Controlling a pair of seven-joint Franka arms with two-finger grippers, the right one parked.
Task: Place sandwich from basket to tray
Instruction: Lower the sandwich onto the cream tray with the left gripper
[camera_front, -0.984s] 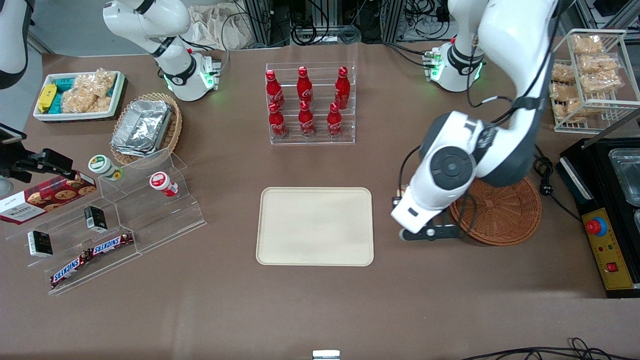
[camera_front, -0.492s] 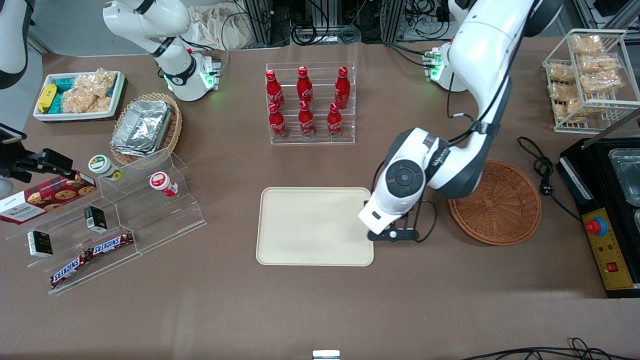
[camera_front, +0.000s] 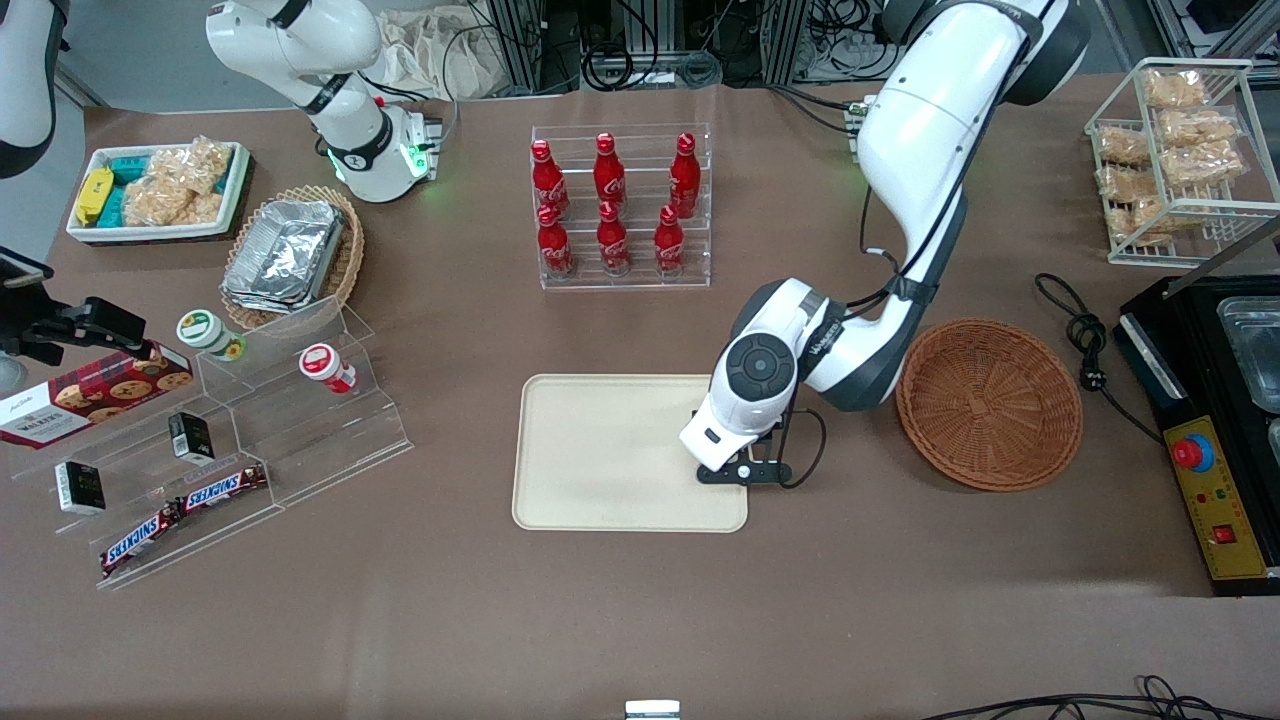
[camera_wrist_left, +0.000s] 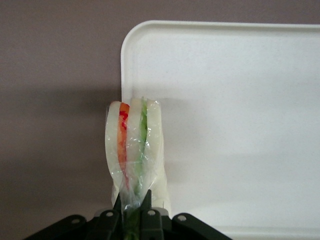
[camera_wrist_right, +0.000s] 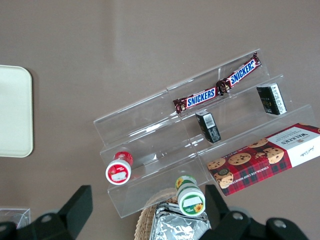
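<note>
My left gripper (camera_wrist_left: 134, 197) is shut on the wrapped sandwich (camera_wrist_left: 132, 145), a pale wedge with orange, red and green stripes, pinched at its tip. The sandwich hangs over the rim of the cream tray (camera_wrist_left: 240, 100), at the corner toward the working arm's end and the front camera. In the front view the gripper (camera_front: 742, 470) sits above that end of the tray (camera_front: 600, 450), and the arm hides the sandwich. The reddish-brown basket (camera_front: 990, 405) stands beside the tray, toward the working arm's end, with nothing in it.
A clear rack of red bottles (camera_front: 620, 210) stands farther from the front camera than the tray. A stepped acrylic shelf (camera_front: 250, 440) with snacks lies toward the parked arm's end. A black machine (camera_front: 1210, 430) and a wire snack rack (camera_front: 1175, 150) flank the basket.
The left arm has swung from above the basket to the tray's edge, carrying the sandwich. The basket is now fully uncovered.
</note>
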